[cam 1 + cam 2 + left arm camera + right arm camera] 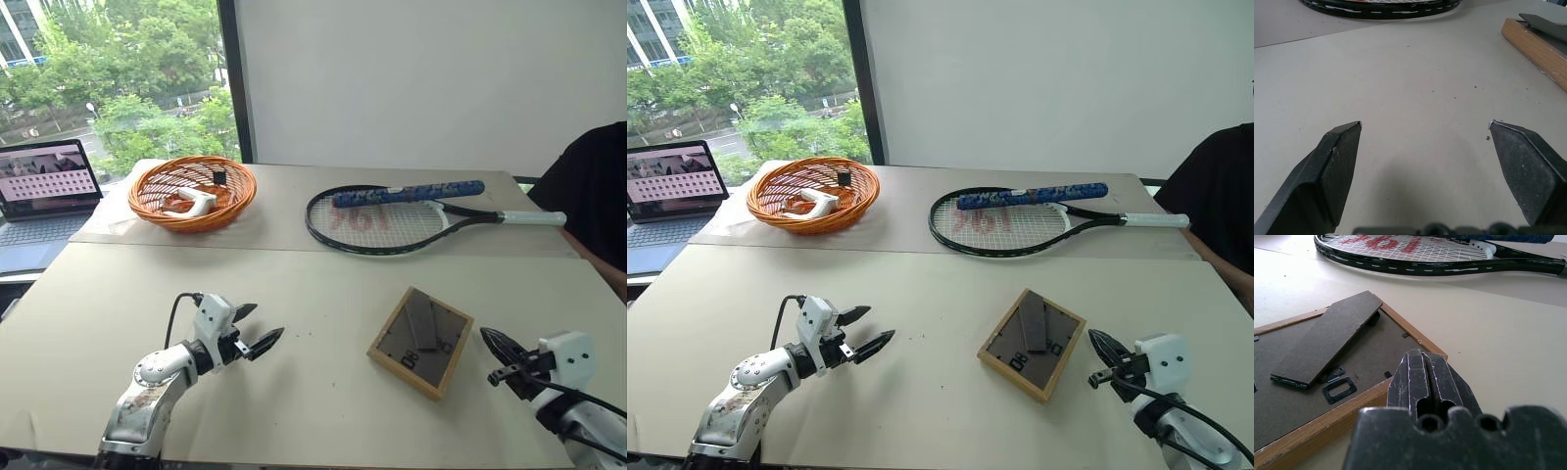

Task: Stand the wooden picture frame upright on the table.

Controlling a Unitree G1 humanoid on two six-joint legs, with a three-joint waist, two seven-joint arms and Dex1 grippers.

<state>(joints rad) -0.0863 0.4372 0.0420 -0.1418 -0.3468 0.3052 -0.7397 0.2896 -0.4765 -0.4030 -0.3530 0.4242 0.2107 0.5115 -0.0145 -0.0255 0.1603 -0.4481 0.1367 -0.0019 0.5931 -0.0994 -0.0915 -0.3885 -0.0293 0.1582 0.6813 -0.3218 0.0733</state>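
Note:
The wooden picture frame point(420, 341) lies flat and face down on the beige table point(323, 294), its dark grey back and stand flap point(1327, 338) upward. My right gripper point(498, 344) is shut, just right of the frame's right corner, fingers pressed together and holding nothing. My left gripper point(257, 328) hovers low over the table well to the left of the frame, open and empty; in its wrist view the frame's wooden edge point(1537, 49) lies ahead beyond the fingers point(1332, 166).
A tennis racket point(392, 217) lies behind the frame, with a blue-wrapped rod lying across it. An orange wicker basket point(192, 192) holding white items stands at the back left. A laptop point(44, 186) sits at the far left. A person's dark sleeve point(593, 191) is at the right edge.

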